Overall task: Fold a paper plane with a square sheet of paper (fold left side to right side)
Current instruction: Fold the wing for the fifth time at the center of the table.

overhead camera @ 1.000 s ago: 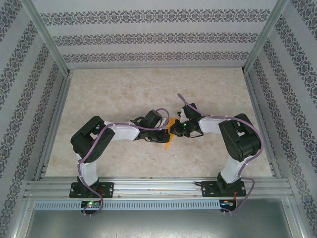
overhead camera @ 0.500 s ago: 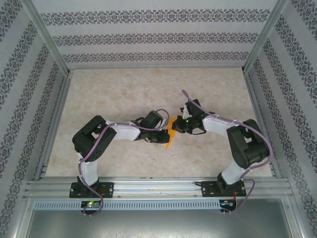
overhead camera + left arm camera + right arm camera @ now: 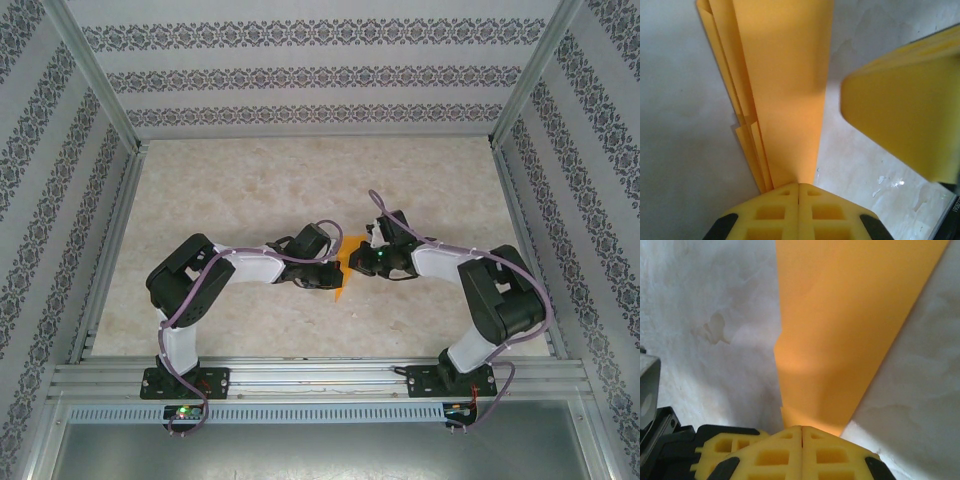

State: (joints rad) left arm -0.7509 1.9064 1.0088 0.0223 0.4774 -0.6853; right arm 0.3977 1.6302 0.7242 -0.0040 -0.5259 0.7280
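Observation:
The paper plane is a slim orange wedge lying on the table between the two arms, point toward the near edge. My left gripper comes at it from the left and is shut. Its tips rest at the edge of the layered orange paper. From the right, my right gripper is also shut, tips down on the paper. I cannot tell whether either pinches the paper. A yellow finger of the right gripper shows in the left wrist view.
The pale marbled tabletop is walled by patterned panels with metal frame rails on both sides. An aluminium rail carrying both arm bases runs along the near edge.
The right arm's elbow swung outward to the right and its gripper shifted slightly along the paper. The left arm and the plane stayed put.

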